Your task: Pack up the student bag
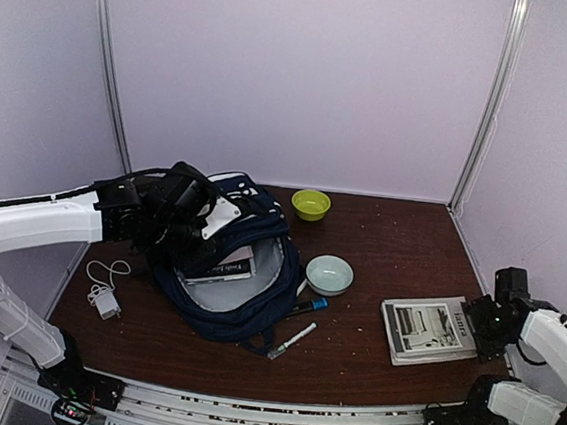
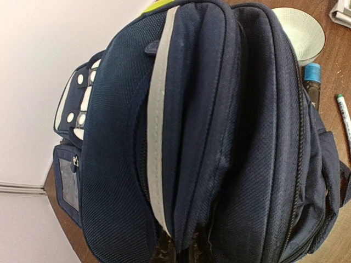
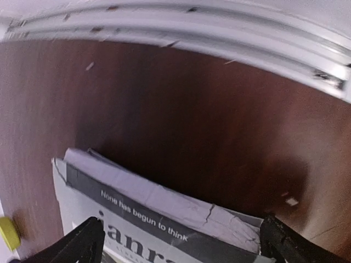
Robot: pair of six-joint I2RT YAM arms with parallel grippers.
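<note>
Student bag (image 1: 244,314) already holds one book (image 1: 220,267), left hand (image 1: 184,221) clamping its rim; magazine (image 1: 428,330) waits unpacked under the wide-spread right hand (image 3: 181,241).

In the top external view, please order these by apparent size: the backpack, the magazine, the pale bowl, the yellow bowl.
1. backpack
2. magazine
3. pale bowl
4. yellow bowl: looks slightly smaller, but lies farther from the camera, so the bowls may be alike.
</note>
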